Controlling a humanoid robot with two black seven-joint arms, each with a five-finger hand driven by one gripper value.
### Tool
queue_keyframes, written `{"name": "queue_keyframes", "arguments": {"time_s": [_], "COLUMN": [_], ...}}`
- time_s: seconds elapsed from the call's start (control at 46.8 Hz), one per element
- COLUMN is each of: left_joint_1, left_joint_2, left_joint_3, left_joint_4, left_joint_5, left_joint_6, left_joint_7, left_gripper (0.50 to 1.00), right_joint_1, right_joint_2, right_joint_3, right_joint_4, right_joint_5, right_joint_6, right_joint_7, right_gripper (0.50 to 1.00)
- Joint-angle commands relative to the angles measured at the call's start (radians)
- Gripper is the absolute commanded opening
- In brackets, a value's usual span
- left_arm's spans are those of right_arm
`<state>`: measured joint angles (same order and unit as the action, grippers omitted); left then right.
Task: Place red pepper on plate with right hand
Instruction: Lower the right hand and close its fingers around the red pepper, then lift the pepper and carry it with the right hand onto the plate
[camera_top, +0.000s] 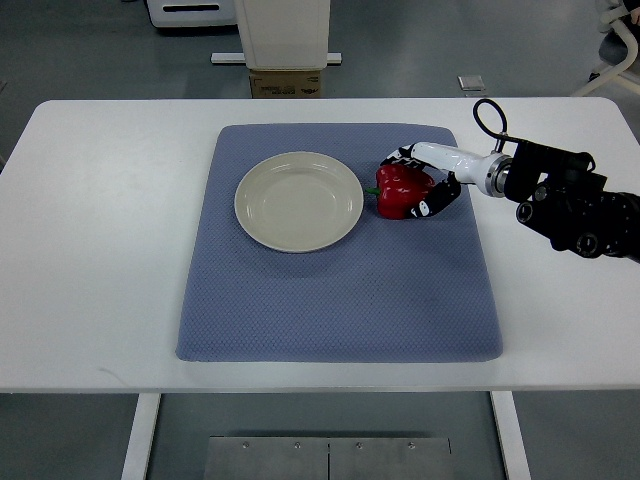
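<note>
right robot hand (425, 180) grips red pepper (400, 190) just beside plate (298, 200).

A single overhead camera is looking steeply down from the robot's side, framing most of the white rectangular table (100, 250).

red pepper (398, 189) partly behind robot hand (425, 182)
</note>
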<state>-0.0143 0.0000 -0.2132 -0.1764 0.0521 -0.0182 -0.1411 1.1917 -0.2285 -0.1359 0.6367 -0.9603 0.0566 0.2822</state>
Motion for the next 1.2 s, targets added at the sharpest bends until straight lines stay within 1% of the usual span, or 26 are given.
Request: {"name": "queue_keyframes", "arguments": {"time_s": [0.0, 0.043, 0.128, 0.214, 0.278, 0.684, 0.963, 1.176], "left_joint_1": [0.0, -0.001, 0.0, 0.0, 0.0, 0.0, 0.0, 0.0], "left_joint_2": [0.0, 0.0, 0.0, 0.0, 0.0, 0.0, 0.0, 0.0], "left_joint_3": [0.0, 0.0, 0.0, 0.0, 0.0, 0.0, 0.0, 0.0], "left_joint_4": [0.0, 0.0, 0.0, 0.0, 0.0, 0.0, 0.0, 0.0], "left_joint_5": [0.0, 0.0, 0.0, 0.0, 0.0, 0.0, 0.0, 0.0], "left_joint_6": [0.0, 0.0, 0.0, 0.0, 0.0, 0.0, 0.0, 0.0], "left_joint_7": [0.0, 0.0, 0.0, 0.0, 0.0, 0.0, 0.0, 0.0], "left_gripper": [1.0, 1.0, 1.0, 1.0, 1.0, 1.0, 1.0, 1.0], "right_joint_1": [0.0, 0.0, 0.0, 0.0, 0.0, 0.031, 0.095, 0.14], "right_joint_2": [0.0, 0.0, 0.0, 0.0, 0.0, -0.003, 0.005, 0.072], "right_joint_3": [0.001, 0.001, 0.001, 0.001, 0.001, 0.012, 0.029, 0.041], "right_joint_4": [0.0, 0.0, 0.0, -0.002, -0.005, -0.011, -0.006, -0.006], "right_joint_5": [0.0, 0.0, 0.0, 0.0, 0.0, 0.005, 0.014, 0.028], "right_joint_6": [0.0, 0.0, 0.0, 0.0, 0.0, -0.001, -0.001, -0.001], "right_joint_7": [0.0, 0.0, 0.0, 0.0, -0.002, -0.005, -0.009, -0.031], "right_gripper": [0.761, 0.747, 0.696, 0.596, 0.5, 0.5, 0.5, 0.5]}}
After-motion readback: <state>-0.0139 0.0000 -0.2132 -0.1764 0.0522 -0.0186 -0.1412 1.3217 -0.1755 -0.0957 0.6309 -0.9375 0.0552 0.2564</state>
